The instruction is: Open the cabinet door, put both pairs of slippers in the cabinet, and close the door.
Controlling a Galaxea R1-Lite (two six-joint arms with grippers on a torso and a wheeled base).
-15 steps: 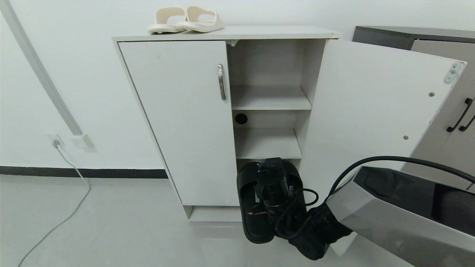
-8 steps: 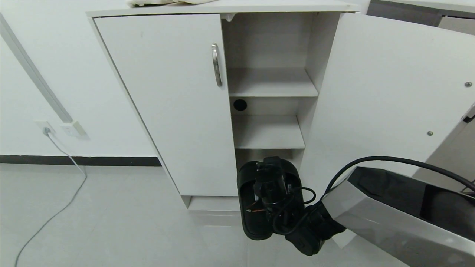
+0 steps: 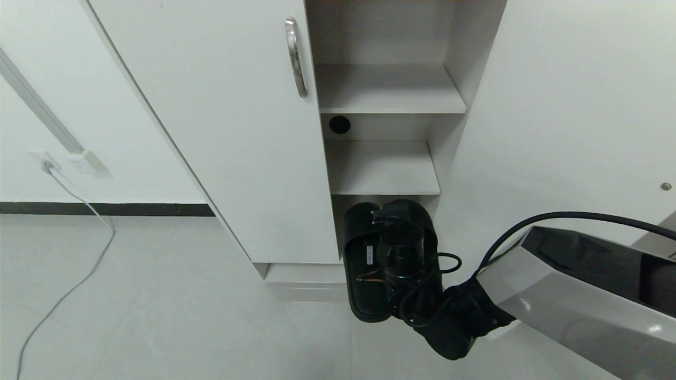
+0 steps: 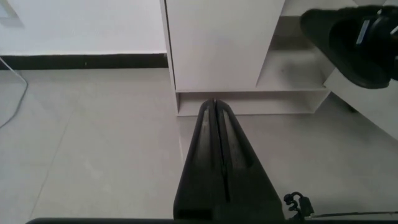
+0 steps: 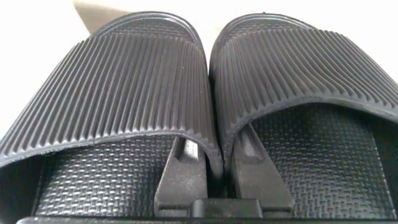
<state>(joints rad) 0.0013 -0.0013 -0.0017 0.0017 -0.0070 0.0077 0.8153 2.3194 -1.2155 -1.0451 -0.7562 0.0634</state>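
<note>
Where the cabinet [image 3: 227, 132] stands with its right door [image 3: 570, 105] swung open, the right gripper [image 5: 216, 142] holds the pair of black slippers [image 3: 364, 264] (its fingers [image 5: 180, 174] sit under the straps, pinching the two inner side walls together). The slippers' toes are at the mouth of the cabinet's bottom compartment, just below the lower shelf [image 3: 380, 169], with the heels out in front. The left gripper [image 4: 216, 111], fingers pressed together on nothing, hangs over the floor [image 4: 93, 124] before the cabinet's base.
</note>
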